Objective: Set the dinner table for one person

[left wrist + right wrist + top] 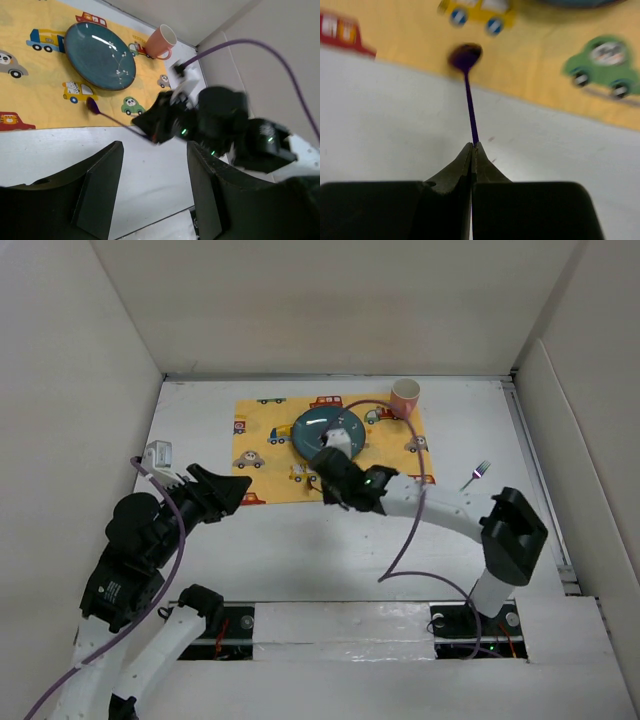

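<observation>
A dark teal plate (310,428) lies on the yellow car-print mat (262,430) at the back of the white dinner table (300,550). A pink cup (404,397) stands at the mat's far right corner. My right gripper (328,498) is shut on the handle of a purple spoon (468,95). The spoon's bowl hangs over the mat's near edge, beside a yellow car and in front of the plate (100,55). My left gripper (240,490) is open and empty, to the left over the table, pointing at the right gripper (152,132).
A fork (478,474) lies on the table right of the mat. A small white camera sits on my left arm's wrist. White walls enclose the table on three sides. A purple cable loops over the right arm.
</observation>
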You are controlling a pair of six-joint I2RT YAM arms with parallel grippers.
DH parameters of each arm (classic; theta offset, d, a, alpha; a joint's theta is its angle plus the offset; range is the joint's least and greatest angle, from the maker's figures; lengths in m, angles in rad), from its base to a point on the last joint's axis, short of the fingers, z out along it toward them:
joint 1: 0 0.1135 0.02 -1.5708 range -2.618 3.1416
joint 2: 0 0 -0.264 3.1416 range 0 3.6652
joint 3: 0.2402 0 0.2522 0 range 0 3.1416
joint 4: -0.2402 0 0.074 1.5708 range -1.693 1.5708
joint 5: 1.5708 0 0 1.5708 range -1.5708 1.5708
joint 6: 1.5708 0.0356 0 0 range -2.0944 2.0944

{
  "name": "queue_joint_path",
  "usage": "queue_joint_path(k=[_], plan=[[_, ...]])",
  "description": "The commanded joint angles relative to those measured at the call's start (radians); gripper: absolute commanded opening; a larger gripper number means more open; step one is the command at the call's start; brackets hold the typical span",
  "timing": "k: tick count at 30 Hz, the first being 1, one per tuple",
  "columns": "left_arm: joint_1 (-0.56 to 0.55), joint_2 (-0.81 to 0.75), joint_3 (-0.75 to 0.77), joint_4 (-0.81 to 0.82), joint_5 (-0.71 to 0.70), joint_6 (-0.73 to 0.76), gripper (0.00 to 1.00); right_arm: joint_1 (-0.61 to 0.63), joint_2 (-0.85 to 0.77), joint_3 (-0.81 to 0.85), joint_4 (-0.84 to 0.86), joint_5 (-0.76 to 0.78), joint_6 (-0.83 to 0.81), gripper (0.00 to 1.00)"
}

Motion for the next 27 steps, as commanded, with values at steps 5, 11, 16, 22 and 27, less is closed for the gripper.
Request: queue_joint_path(k=[5, 11, 16, 22, 27], plan=[[0.003, 0.053, -0.079, 0.154, 0.048, 0.01, 0.5, -0.326, -0.047, 0.005, 0.049, -0.076, -0.173, 0.0], [0.003, 0.082, -0.098, 0.171, 0.045, 0.016, 0.5, -0.49, 0.016, 0.084, 0.045, -0.175, -0.239, 0.0], [0.003, 0.087, -0.108, 0.183, 0.02, 0.019, 0.5, -0.481, 0.024, 0.032, 0.097, -0.277, -0.333, 0.09], [0.003, 0.111, -0.107, 0.181, 0.022, 0.024, 0.5, -0.49, 0.147, 0.117, 0.083, -0.375, -0.4, 0.42], [0.003, 0.11, -0.108, 0.175, 0.014, 0.019, 0.5, -0.539, 0.228, 0.177, 0.061, -0.424, -0.416, 0.44]])
